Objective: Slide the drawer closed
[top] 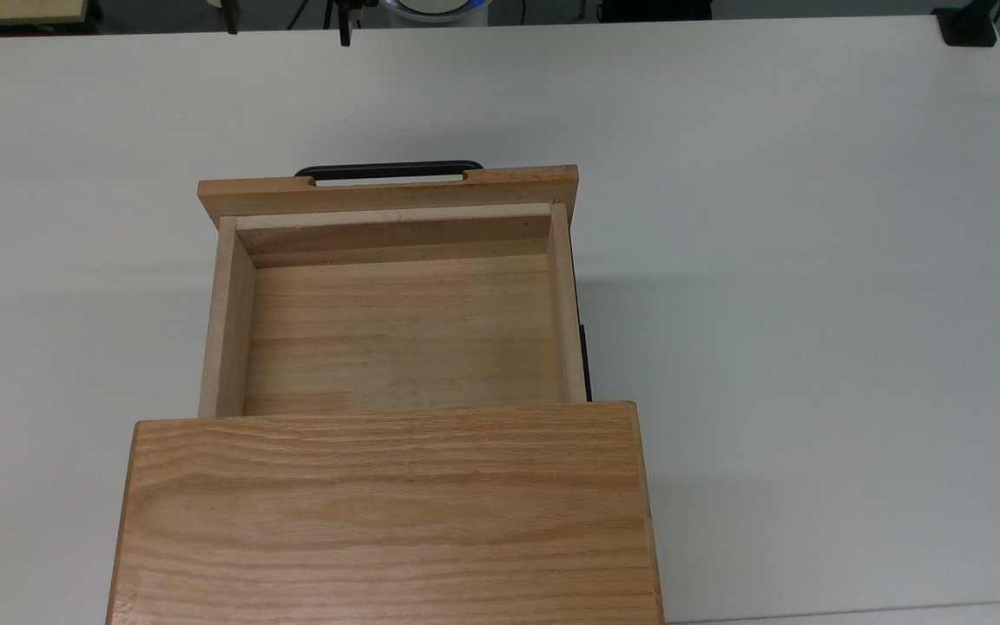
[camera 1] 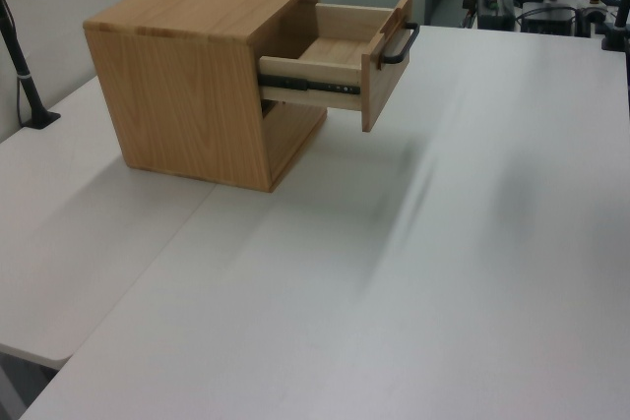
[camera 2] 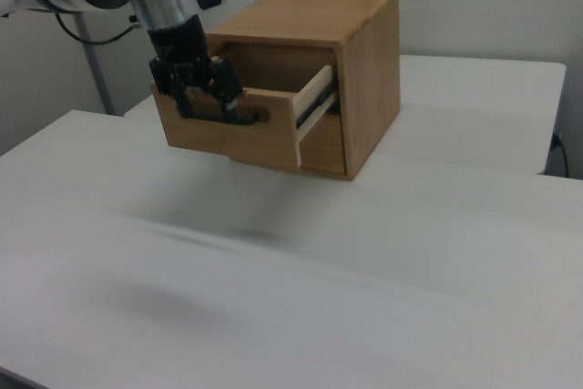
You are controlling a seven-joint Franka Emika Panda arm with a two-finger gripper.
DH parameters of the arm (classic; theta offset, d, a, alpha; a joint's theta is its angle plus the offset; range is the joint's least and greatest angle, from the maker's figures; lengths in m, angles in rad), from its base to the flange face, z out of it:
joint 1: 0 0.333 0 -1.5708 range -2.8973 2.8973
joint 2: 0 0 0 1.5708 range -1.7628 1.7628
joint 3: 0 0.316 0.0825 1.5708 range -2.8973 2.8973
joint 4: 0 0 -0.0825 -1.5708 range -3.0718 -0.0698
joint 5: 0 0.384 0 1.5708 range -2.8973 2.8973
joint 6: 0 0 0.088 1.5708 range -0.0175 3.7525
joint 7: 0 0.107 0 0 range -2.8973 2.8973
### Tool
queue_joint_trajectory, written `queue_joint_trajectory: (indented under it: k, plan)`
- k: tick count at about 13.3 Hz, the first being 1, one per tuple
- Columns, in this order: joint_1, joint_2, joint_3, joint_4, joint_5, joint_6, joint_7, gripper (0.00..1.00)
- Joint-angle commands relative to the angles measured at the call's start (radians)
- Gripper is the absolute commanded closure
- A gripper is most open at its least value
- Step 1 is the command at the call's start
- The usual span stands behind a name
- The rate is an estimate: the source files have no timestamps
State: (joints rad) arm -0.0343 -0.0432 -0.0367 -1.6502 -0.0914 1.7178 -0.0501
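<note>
The drawer (top: 400,334) (stiff, light wood on rails) looked easiest pushed at its front panel, where the pincer (camera 2: 202,88) hung with fingers apart.

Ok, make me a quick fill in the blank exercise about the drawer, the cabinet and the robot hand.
1. The drawer is pulled ____ of the cabinet.
2. Inside, the drawer is ____.
3. The bar handle on its front panel is ____ in colour.
4. In the right view, the hand is in front of the drawer's ____ panel.

Missing words: out; empty; black; front
</note>
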Motion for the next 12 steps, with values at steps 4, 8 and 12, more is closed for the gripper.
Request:
queue_joint_trajectory:
  k: [4,8,12]
  plan:
    - [0.016,-0.023,-0.008,-0.028,-0.002,-0.007,0.012,0.0]
    - [0.017,-0.024,0.0,-0.025,0.008,-0.115,-0.002,0.0]
    - [0.054,0.045,0.02,0.0,0.016,-0.028,0.036,0.23]
